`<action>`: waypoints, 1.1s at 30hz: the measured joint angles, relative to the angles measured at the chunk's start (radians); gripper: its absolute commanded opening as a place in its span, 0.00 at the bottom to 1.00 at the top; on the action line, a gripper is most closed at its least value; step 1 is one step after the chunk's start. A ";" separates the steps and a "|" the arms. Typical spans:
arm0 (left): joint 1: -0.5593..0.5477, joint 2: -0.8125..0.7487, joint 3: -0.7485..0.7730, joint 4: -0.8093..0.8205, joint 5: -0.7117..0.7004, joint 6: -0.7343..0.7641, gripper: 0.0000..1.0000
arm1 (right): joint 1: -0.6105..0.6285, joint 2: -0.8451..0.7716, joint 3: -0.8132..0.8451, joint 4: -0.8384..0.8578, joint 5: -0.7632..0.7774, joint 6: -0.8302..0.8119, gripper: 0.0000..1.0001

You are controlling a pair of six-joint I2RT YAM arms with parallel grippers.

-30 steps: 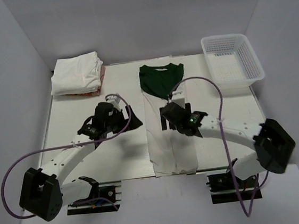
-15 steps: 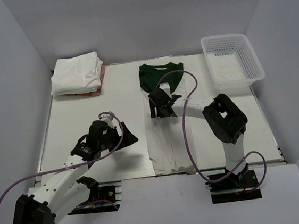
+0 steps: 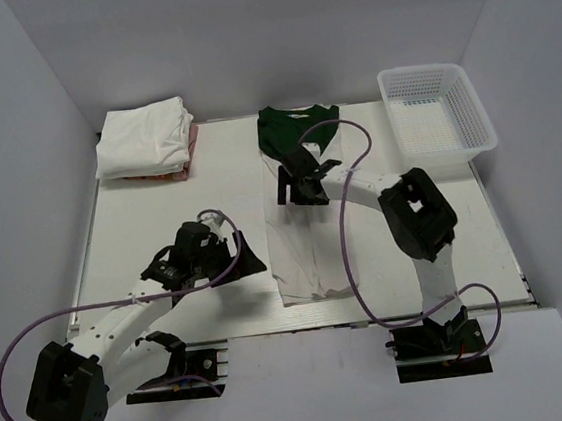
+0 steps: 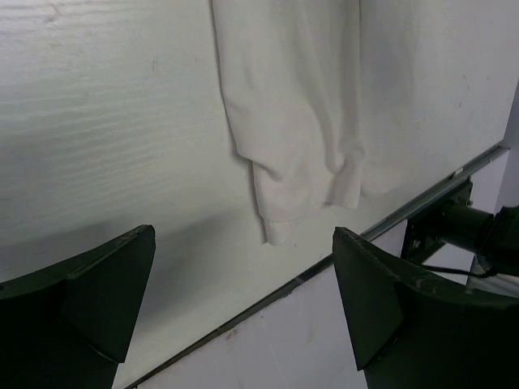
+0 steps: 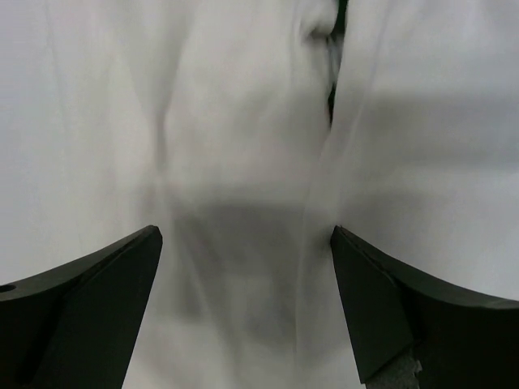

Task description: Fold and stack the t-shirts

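Cream tee (image 3: 304,258) with the green top is lying in a long folded strip down the middle of the surface (image 3: 160,208). Right end effector (image 3: 292,186) is low over it just below the green part, jaws wide, holding nothing. Left end effector (image 3: 249,255) sits beside the tee's lower left edge, also released and empty. Folded stack (image 3: 143,139) is in the far left corner.

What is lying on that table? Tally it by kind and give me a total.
Spread-out t-shirt, cream with a green top: 1
Pile of folded t-shirts, white over orange-pink, shirts inside not countable: 1
White lattice basket: 1
Total: 3
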 measured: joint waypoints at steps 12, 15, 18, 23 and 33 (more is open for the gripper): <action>-0.164 0.263 -0.010 0.107 0.088 -0.004 0.96 | -0.018 -0.805 -0.685 0.076 -0.327 -0.016 0.90; -0.214 0.308 0.008 0.137 0.107 -0.012 0.96 | -0.033 -0.899 -0.835 0.032 -0.356 0.010 0.90; -0.255 0.338 0.026 0.151 0.107 -0.018 0.92 | -0.045 -0.971 -0.929 -0.021 -0.378 0.032 0.90; -0.307 0.409 0.067 0.158 0.097 -0.033 0.72 | -0.059 -1.086 -1.006 -0.050 -0.402 0.063 0.90; -0.330 0.488 0.084 0.177 0.050 -0.083 0.21 | -0.079 -1.133 -1.149 0.045 -0.550 0.117 0.90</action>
